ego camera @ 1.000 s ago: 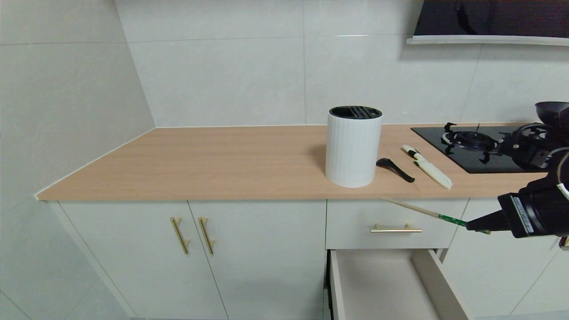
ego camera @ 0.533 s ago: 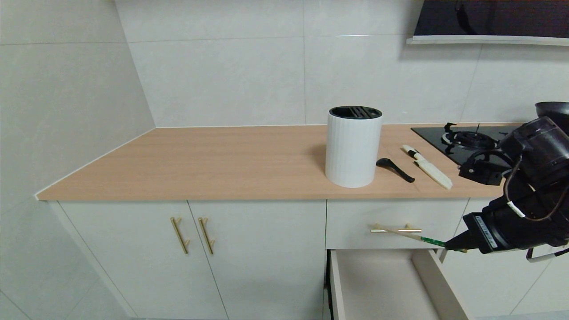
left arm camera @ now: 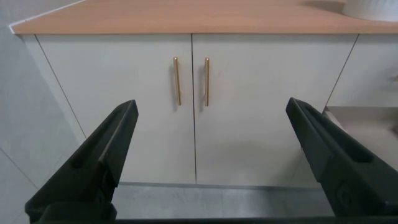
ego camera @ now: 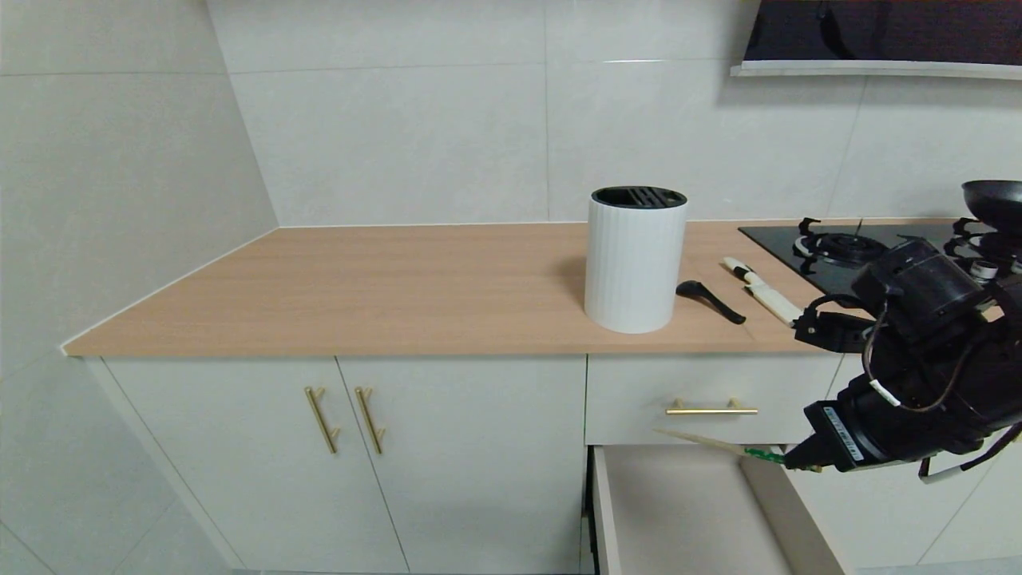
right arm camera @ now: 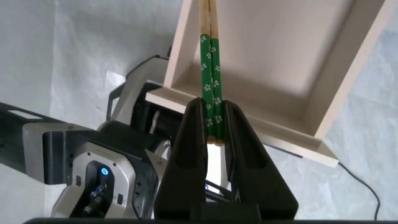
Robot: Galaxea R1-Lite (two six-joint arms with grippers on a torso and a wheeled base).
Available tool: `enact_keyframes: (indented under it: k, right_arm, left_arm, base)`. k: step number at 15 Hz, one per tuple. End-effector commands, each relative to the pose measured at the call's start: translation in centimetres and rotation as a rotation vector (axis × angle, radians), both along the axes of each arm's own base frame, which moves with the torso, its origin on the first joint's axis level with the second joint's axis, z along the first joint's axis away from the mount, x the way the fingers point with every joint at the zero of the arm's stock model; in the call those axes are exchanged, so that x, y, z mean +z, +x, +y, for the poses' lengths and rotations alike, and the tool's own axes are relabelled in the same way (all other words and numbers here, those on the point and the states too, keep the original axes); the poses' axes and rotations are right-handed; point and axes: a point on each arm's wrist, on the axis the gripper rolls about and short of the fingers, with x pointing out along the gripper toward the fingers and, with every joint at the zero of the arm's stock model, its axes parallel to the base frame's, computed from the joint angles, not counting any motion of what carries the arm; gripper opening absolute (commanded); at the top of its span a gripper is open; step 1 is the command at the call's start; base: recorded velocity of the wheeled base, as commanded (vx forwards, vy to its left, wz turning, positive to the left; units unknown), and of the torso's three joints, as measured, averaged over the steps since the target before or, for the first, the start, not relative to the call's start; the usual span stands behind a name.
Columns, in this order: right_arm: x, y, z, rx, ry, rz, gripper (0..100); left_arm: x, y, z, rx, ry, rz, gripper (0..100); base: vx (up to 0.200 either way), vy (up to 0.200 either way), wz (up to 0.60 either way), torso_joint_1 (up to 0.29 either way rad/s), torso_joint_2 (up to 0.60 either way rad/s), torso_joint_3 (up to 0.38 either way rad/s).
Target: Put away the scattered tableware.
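From the head: right gripper (ego camera: pixel 792 461) pinches the chopsticks (ego camera: pixel 711 443), tips seemingly above the open drawer (ego camera: pixel 766 511); spoon (ego camera: pixel 709 302) and knife (ego camera: pixel 762 294) lie right of the white holder (ego camera: pixel 635 259). Left wrist: left gripper (left arm camera: pixel 211 162) gapes wide, empty, facing cabinet doors (left arm camera: pixel 249 112). Right wrist: fingers (right arm camera: pixel 189 143) clamped on the chopsticks' green ends.

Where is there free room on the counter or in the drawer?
The countertop is bare from its left end to the white holder. The open drawer has a bare floor below the chopsticks held by the right claw. Crowded: between holder and stove, where the black spoon and knife lie.
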Motion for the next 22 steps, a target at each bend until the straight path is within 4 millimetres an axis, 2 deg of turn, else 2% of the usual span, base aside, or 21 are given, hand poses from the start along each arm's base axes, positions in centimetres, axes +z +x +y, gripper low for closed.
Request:
enact_keyframes:
  k: [1,17,22]
  right_arm:
    - [-0.37,0.21,0.18,0.005,-0.004,0.015,0]
    - [-0.88,0.55,0.36,-0.003,-0.034,0.024,0]
    - [-0.99,0.62,0.39,-0.003,-0.035,0.028,0]
  left_arm:
    - [0.00,0.00,0.00,0.000,0.000,0.000,100]
    - [0.00,0.00,0.00,0.000,0.000,0.000,100]
    - [0.00,0.00,0.00,0.000,0.000,0.000,100]
  base:
    - [0.000,0.000,0.00,-0.149,0.37,0.212]
    - [0.000,0.000,0.00,-0.146,0.45,0.297]
    - [0.000,0.000,0.00,-0.020,0.08,0.052]
